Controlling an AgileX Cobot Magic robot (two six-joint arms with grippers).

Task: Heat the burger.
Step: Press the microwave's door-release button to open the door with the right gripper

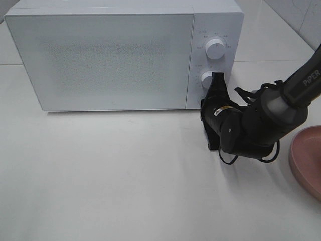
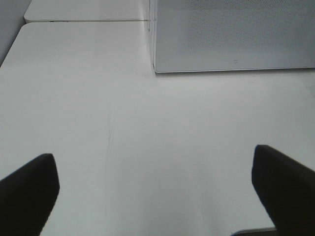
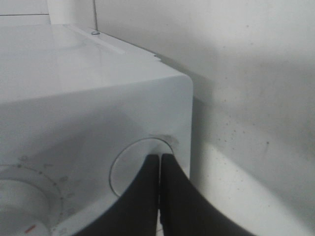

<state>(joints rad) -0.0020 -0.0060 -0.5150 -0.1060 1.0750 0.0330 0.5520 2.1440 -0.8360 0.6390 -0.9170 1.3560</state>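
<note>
Right arm (image 1: 251,125): matte black shells, grey collar (image 1: 273,106), white "PiPER" lettering (image 1: 311,76), small yellow label (image 1: 225,111), looping black cables (image 1: 228,159). Both the right hand (image 3: 160,157) and left hand (image 2: 152,153): plain black fingers.

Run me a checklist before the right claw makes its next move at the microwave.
1. Microwave door shut: ok.
2. Right claw shut, tips at the round button: ok.
3. Tips actually touching that button: cannot tell.
4. Left claw open, above the bare table: ok.
5. Burger located: not ok, none in any view.
6. Pink plate visible part bare: ok; the rest is cut off.
</note>
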